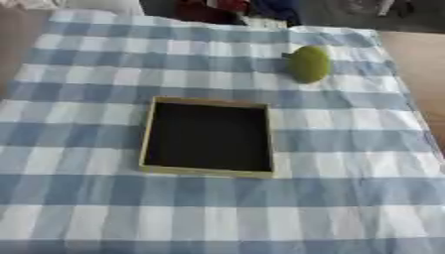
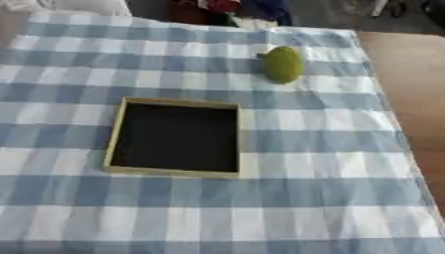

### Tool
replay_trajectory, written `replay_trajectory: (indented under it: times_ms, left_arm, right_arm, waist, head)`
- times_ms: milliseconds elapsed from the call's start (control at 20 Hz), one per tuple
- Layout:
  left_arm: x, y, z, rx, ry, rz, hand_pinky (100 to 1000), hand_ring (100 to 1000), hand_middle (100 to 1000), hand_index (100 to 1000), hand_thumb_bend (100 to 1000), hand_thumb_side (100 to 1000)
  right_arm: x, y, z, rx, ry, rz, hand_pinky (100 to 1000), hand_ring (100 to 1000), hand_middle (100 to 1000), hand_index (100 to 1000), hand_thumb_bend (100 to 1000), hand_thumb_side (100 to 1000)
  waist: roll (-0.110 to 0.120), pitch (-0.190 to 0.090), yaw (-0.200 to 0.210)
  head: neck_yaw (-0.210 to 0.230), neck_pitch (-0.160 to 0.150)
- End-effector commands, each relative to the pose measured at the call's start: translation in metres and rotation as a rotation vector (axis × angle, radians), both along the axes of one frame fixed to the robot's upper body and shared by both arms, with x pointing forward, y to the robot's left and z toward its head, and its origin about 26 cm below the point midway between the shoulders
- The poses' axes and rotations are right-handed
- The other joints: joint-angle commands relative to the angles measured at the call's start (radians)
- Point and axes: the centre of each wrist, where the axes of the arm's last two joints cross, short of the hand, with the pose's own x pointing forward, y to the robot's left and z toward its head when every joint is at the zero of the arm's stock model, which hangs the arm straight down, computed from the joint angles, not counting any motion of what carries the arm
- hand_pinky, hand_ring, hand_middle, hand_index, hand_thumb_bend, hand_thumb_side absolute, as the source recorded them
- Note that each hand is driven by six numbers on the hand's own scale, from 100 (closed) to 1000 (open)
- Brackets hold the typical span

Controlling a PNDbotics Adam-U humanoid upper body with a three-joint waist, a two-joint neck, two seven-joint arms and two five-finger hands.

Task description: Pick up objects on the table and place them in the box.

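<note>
A shallow box [image 1: 149,133] with pale yellow-tan walls and a black inside lies near the middle of the checked cloth, and nothing shows in it. A round yellow-green object [image 1: 309,64], like a fruit with a small dark stub on its left, rests on the cloth beyond the box to the right, well apart from it. Neither of my hands shows in either view.
A blue and white checked cloth [image 1: 78,208] covers the table. Bare brown table [image 2: 408,89] shows along the right side past the cloth's edge. Dark and red things [image 1: 217,9] lie beyond the far edge.
</note>
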Motion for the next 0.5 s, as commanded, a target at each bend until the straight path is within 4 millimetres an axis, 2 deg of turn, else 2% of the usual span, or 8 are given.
replay_trajectory:
  times_ms: [50, 300, 500]
  left_arm:
    - [-0.004, 0.000, 0.008, 0.022, -0.023, 0.003, 671, 530, 727, 837, 100, 492]
    - [-0.004, 0.000, 0.007, 0.022, -0.020, -0.001, 670, 529, 727, 837, 100, 493]
    - [-0.004, -0.001, 0.006, 0.024, -0.015, -0.006, 670, 529, 728, 837, 100, 494]
  right_arm:
    - [-0.001, -0.005, 0.019, -0.066, -0.031, -0.030, 780, 696, 672, 747, 174, 275]
    - [0.007, -0.002, 0.036, -0.181, -0.024, -0.081, 791, 733, 708, 767, 236, 317]
    - [0.021, 0.005, 0.053, -0.352, 0.028, -0.129, 814, 788, 771, 812, 297, 381]
  waist:
    - [0.006, -0.011, 0.000]
    - [0.010, -0.005, 0.004]
    - [0.015, -0.002, 0.009]
  head:
    - [-0.009, 0.003]
    - [-0.023, 0.006]
    - [-0.031, 0.010]
